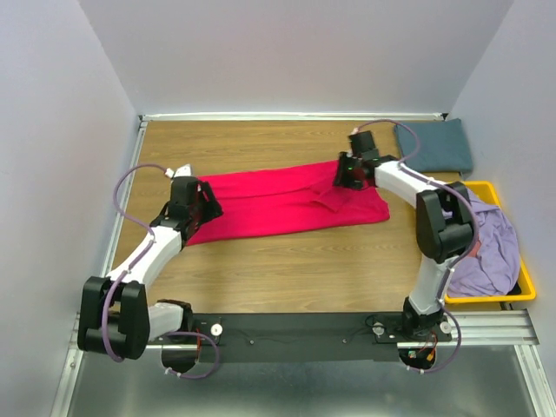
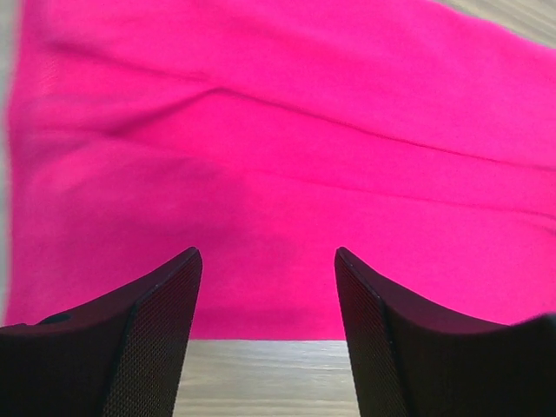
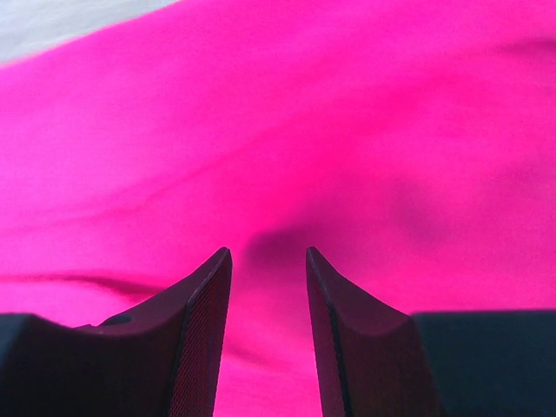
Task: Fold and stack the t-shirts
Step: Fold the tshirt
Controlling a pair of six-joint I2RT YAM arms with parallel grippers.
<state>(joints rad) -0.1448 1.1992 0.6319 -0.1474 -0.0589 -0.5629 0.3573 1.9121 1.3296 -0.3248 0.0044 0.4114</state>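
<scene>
The bright crimson-pink soft cloth t-shirt (image 1: 287, 204) lies across the middle of the wooden worktop (image 1: 287, 278) as a long, narrow band. It looks doubled lengthwise already, with a loose wrinkle near its right end.

The left end effector (image 1: 198, 204) sits at the band's left end. In the left wrist view its jaws stand well apart just over the cloth and hold nothing, and the shirt's near hem and a strip of bare wood show between them.

The right end effector (image 1: 347, 174) is on the far edge of the band towards its right end. In the right wrist view its jaws are about halfway closed. Pink cloth fills the gap and puckers into a dark crease at the tips. Whether that is a firm pinch or only cloth bunched under the tips, I cannot tell.

My reading is that the crimson shirt is partway through folding, with the crosswise fold not yet made. The next move seems to call for a sure hold on both corners of one end. That end would then be carried over the other with the layers kept flat and the edges in line.

A slate blue-grey shirt (image 1: 434, 146) lies folded at the far right corner, probably the start of the stack. A lavender shirt (image 1: 491, 248) is heaped, unfolded, in the yellow plastic bin (image 1: 486, 298) at the right edge.
</scene>
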